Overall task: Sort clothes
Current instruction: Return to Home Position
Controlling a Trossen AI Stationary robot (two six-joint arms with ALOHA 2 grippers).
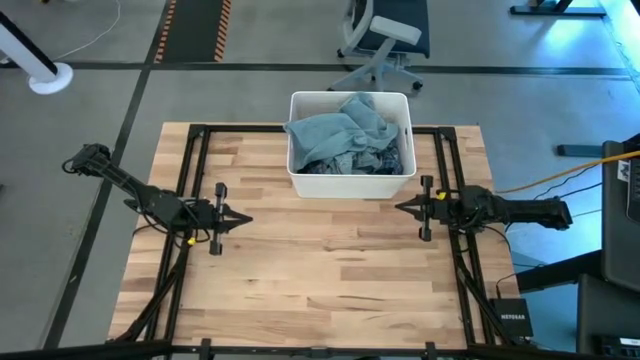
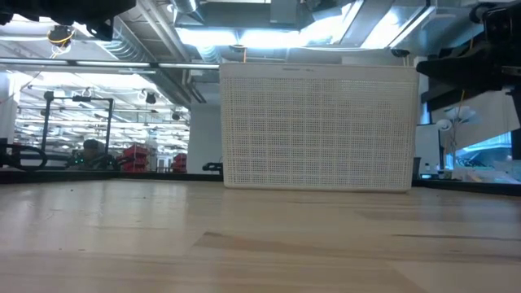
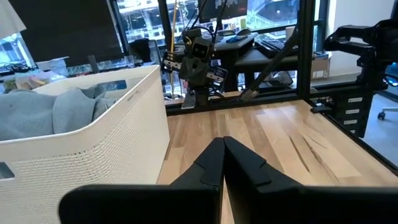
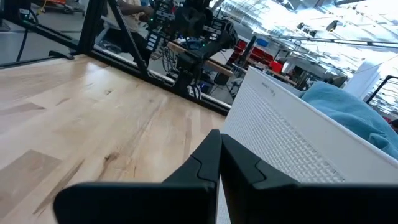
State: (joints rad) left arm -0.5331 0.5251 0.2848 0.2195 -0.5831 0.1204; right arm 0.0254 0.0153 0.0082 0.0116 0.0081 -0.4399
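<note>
Near half of worktop (image 1: 320, 280): bare wood, no garment on it. Mid-depth, 2 grippers face each other: left gripper (image 1: 240, 218) by the left edge, right gripper (image 1: 403, 207) by the right edge. Both are clenched on nothing, fingers pressed together, well apart from the load. Far edge, centre: 1 white bin (image 1: 349, 186) w/ the clothes (image 1: 335, 135) heaped inside, blue-grey on top; separate pcs can't be counted. Risk, prob small: heap rides above the rim, so an arm swinging wide while folding back could nudge the bin's near corners & tip a piece over the side.
</note>
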